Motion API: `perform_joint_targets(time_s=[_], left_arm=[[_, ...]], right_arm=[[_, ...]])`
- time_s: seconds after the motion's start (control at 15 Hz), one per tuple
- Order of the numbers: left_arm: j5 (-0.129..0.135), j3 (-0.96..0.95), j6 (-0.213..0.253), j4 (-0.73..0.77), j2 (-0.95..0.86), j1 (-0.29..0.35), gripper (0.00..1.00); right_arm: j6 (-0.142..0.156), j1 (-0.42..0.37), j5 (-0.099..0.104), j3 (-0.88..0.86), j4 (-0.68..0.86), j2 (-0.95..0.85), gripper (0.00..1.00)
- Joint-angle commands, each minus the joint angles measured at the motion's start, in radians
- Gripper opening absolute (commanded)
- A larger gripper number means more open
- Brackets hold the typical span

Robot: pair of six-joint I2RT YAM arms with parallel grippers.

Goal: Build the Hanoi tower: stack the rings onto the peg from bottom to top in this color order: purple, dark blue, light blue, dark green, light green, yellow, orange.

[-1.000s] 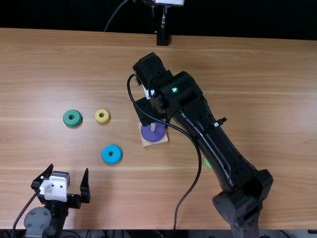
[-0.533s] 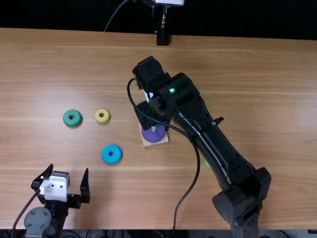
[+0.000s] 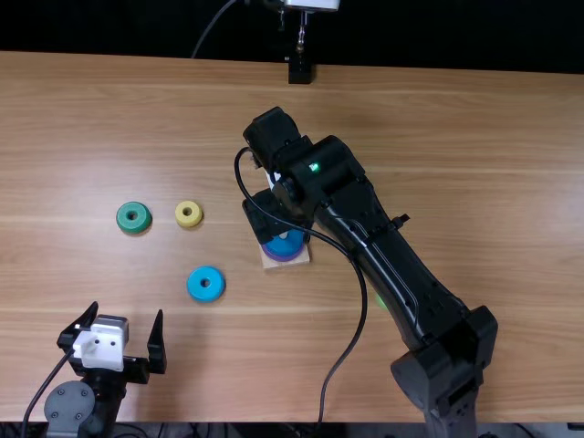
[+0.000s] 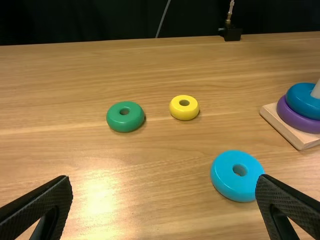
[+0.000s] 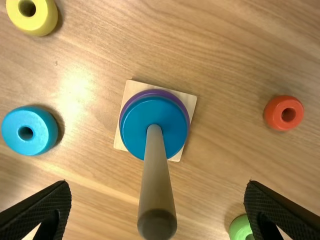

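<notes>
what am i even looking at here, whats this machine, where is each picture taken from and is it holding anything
The machine is a pair of black robot arms: the left arm and the right arm. One camera looks steeply down from above the table; the others sit on the left and right wrists.

A wooden base carries a peg, with a purple ring and a dark blue ring on top of that. Loose on the table lie a light blue ring, dark green ring, light green ring, yellow ring and orange ring.

Nothing is held: the left fingers and right fingers are both spread apart.
</notes>
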Motion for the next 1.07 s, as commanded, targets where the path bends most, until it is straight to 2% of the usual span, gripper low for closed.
perform_joint_targets(time_s=[0.0,0.2,0.33,0.4,0.53,0.67,0.73,1.0], left_arm=[[0.01,-0.105,-0.003,-0.079,-0.012,-0.013,1.0],[0.01,-0.105,-0.001,-0.079,-0.012,-0.013,1.0],[0.01,-0.105,-0.003,-0.079,-0.012,-0.013,1.0],[0.01,-0.105,-0.003,-0.079,-0.012,-0.013,1.0],[0.01,-0.105,-0.001,-0.079,-0.012,-0.013,1.0],[0.01,-0.105,-0.003,-0.079,-0.012,-0.013,1.0],[0.01,-0.105,-0.003,-0.079,-0.012,-0.013,1.0],[0.01,-0.105,-0.001,-0.079,-0.012,-0.013,1.0]], right_arm=[[0.006,0.004,0.01,0.031,0.003,0.003,1.0],[-0.001,-0.01,0.012,0.048,0.006,-0.106,1.0],[-0.007,-0.079,0.003,-0.015,0.016,-0.21,1.0],[-0.007,-0.111,0.001,-0.087,0.069,-0.287,1.0],[-0.001,-0.161,0.003,-0.299,0.317,-0.447,1.0],[-0.001,-0.237,0.016,-0.52,0.52,-0.615,1.0],[-0.001,-0.281,0.021,-0.63,0.603,-0.709,1.0],[-0.009,-0.479,0.017,-1.003,0.835,-1.04,1.0]])
